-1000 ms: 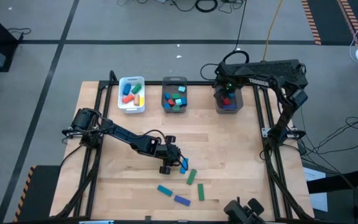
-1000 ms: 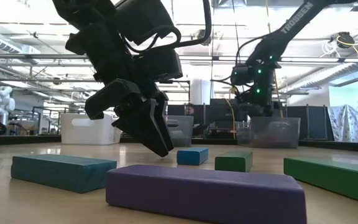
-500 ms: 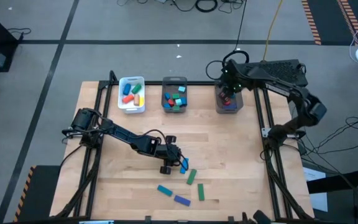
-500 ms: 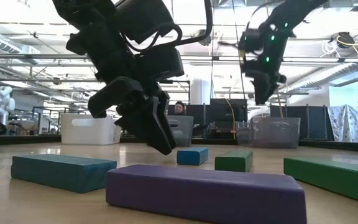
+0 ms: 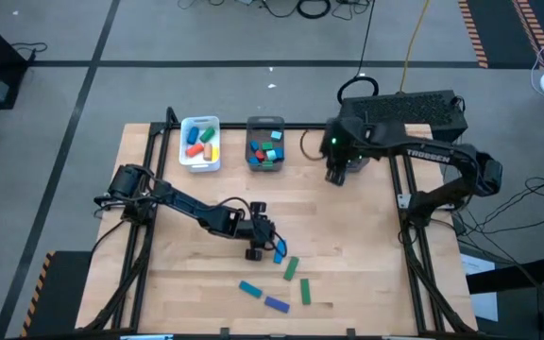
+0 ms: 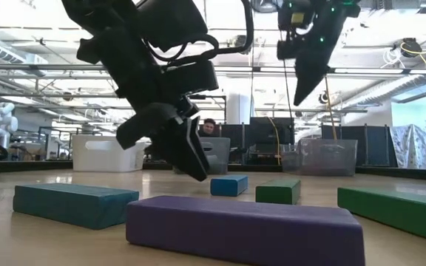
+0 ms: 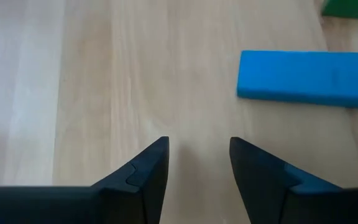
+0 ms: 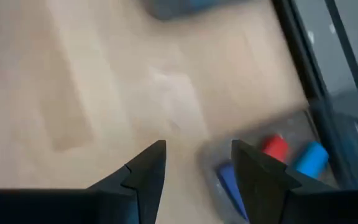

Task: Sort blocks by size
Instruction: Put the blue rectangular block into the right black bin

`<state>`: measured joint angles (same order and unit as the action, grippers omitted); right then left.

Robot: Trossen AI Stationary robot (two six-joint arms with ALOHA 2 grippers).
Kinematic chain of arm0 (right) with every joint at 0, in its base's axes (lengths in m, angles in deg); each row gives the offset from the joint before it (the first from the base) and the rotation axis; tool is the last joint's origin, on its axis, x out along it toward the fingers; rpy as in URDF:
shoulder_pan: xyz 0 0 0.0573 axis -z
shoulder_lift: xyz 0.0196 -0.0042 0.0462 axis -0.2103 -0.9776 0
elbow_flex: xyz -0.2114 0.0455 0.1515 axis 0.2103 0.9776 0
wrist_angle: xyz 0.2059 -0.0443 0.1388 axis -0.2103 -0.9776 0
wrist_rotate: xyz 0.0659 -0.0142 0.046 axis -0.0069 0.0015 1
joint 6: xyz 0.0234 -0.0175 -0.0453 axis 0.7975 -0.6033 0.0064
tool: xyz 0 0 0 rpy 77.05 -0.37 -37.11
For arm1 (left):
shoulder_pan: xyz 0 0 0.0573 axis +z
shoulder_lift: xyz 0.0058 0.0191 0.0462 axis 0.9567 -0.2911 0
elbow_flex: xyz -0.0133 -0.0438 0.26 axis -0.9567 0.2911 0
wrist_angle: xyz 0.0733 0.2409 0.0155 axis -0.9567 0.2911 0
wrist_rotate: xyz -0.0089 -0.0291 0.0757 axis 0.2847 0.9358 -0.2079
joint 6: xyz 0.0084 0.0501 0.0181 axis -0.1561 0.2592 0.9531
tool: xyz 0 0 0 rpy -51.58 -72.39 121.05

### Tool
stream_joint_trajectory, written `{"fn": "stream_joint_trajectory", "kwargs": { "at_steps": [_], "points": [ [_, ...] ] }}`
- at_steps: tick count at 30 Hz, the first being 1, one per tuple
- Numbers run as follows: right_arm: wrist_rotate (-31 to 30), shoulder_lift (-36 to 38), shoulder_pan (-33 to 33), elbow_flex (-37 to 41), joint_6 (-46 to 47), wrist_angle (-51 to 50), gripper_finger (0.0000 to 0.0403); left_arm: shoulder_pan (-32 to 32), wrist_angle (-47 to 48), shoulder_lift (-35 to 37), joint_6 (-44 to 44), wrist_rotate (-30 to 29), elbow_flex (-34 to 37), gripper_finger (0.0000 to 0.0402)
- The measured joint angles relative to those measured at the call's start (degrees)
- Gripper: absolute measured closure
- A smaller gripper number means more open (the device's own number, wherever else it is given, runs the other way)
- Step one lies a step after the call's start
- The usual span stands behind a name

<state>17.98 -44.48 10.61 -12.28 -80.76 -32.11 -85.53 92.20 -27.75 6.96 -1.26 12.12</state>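
Observation:
Several blocks lie flat on the wooden table near its front: a blue one (image 5: 280,250), two green ones (image 5: 291,268) (image 5: 305,292), a teal one (image 5: 251,288) and a purple one (image 5: 276,304). My left gripper (image 5: 259,248) hangs low just left of the blue block (image 7: 303,78), open, with nothing between its fingers (image 7: 197,162). My right gripper (image 5: 336,170) is high above the table (image 6: 305,85), beside the far right bin (image 8: 278,155), open and holding nothing.
A white tray (image 5: 200,142) and a grey bin (image 5: 265,144) with coloured blocks stand at the far edge. The right bin holds a red block (image 8: 274,146) and blue ones (image 8: 309,158). Black frame rails run along the table's sides. Bare wood lies mid-table.
My right gripper has risen out of the far right bin and swung toward the table's near-left, rolling as it went, still open. My left gripper has stayed by the blue block and tipped slightly. No block has moved.

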Motion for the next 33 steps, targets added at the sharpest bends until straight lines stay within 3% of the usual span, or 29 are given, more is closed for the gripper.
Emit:
{"fn": "stream_joint_trajectory", "kwargs": {
  "at_steps": [12, 24, 33],
  "points": [
    [0.4, -1.3, -15.6, 0.0, -0.5, 6.9, 0.0234, -2.1, 3.2, 2.4, 1.8, 0.2, 0.0, 0.0228],
    [3.5, -12.5, -27.5, 0.0, -5.0, 13.2, 0.0234, -5.8, 2.3, 8.1, 4.6, -0.6, 0.0, 0.0228],
    [6.7, -19.5, -33.0, 0.0, -8.0, 18.8, 0.0234, -6.5, 0.9, 9.4, 6.4, -0.9, 0.0, 0.0228]
  ]
}}
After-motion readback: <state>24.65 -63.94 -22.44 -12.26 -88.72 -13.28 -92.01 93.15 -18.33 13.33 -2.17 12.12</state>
